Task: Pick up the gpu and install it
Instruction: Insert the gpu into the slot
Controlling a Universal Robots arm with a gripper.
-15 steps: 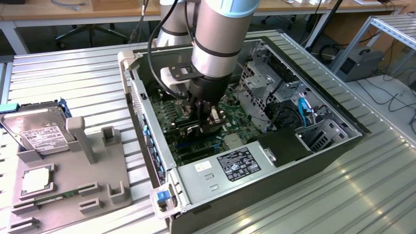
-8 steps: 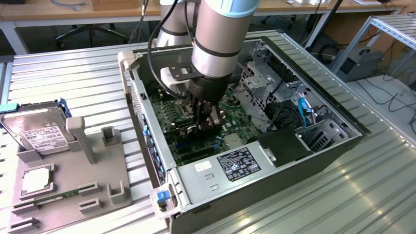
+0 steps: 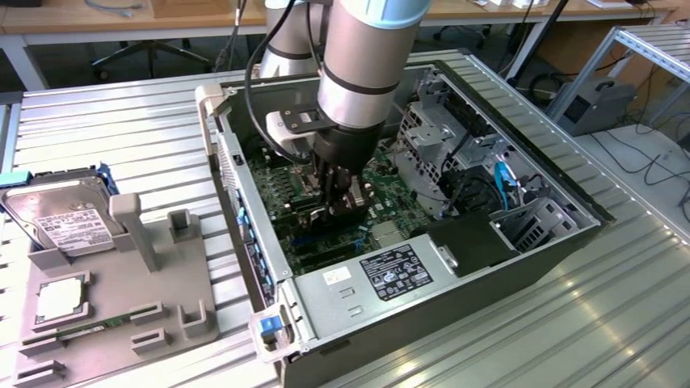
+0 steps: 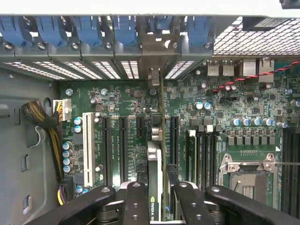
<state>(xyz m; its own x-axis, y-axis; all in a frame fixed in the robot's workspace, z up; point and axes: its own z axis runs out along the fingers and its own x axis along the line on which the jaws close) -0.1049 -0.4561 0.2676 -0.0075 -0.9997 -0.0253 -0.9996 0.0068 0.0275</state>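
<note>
So I'm down inside the open PC case [image 3: 561,234], over the green motherboard [image 4: 117,101], with my gripper [image 4: 157,197] pinched partway closed on the gpu [image 4: 153,159], which stands on edge above a slot. Feels like a light, stiff but fragile card, so I'd say grip the flat faces near the top edge, not the fan or components.

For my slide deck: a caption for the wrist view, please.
Gripper shut on the gpu, held edge-on above the green motherboard inside the open computer case.
</note>
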